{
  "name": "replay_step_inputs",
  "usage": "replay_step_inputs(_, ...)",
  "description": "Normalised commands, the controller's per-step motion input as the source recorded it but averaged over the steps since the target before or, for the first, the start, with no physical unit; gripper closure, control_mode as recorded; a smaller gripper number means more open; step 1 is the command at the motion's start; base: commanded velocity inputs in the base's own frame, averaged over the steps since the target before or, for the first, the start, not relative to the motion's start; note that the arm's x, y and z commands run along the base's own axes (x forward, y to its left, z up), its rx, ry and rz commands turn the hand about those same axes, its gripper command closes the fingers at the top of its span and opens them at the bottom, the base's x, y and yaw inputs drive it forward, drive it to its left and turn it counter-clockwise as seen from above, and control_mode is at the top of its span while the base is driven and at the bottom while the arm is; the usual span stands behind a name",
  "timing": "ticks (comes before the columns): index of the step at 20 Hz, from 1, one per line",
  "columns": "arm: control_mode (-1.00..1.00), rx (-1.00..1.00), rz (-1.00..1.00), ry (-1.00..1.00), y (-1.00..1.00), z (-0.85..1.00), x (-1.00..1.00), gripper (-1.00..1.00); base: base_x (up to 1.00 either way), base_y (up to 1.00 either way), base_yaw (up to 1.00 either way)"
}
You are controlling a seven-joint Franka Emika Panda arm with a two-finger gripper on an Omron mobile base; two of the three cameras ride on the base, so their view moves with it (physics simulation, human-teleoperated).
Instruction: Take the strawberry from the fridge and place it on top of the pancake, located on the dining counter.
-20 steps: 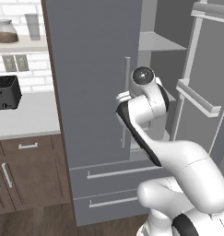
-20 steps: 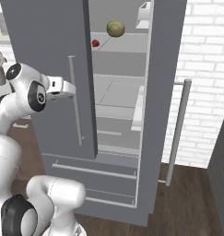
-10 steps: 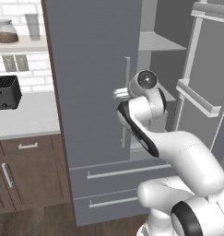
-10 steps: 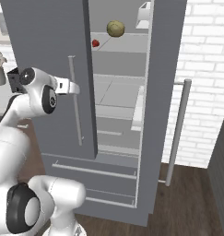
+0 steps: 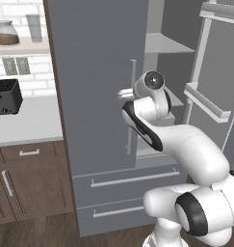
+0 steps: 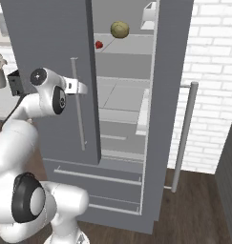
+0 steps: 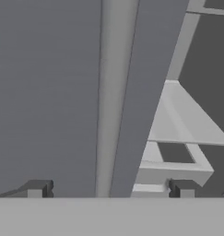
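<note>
The gripper (image 7: 109, 189) is held wide open and empty, its two dark fingertips (image 7: 37, 189) standing on either side of the long bar handle (image 7: 103, 92) of the left fridge door (image 5: 97, 82); nothing is grasped, and whether the bar is touched cannot be told. The fridge (image 6: 131, 119) is seen with its right door (image 6: 170, 95) already swung out and its left door close to shut. The strawberry (image 6: 99, 45) lies on an upper shelf (image 6: 129, 43), well above the hand and further inside the cabinet, just beside an olive-green round fruit (image 6: 119, 29) that sits higher and deeper again. Several failures are judged possible from here. If the jaws are closed off-centre, the bar could slip out during the pull. If the door is opened too little, its edge would block the reach upward to the shelf. On that reach, the berry could be nudged and rolled back by the fingers, or the larger fruit could be knocked against it.
</note>
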Motion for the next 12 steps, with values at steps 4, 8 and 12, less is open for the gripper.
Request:
replay_step_inputs(4,-1.0,0.03,-0.05,0.0,0.0,0.0,0.36,-1.0,0.0,0.0,0.0)
replay_step_inputs(8,-1.0,0.02,-0.02,0.0,0.01,0.0,0.48,-1.0,0.0,0.0,0.0)
replay_step_inputs(12,-1.0,0.01,-0.02,0.0,0.03,0.0,0.52,-1.0,0.0,0.0,0.0)
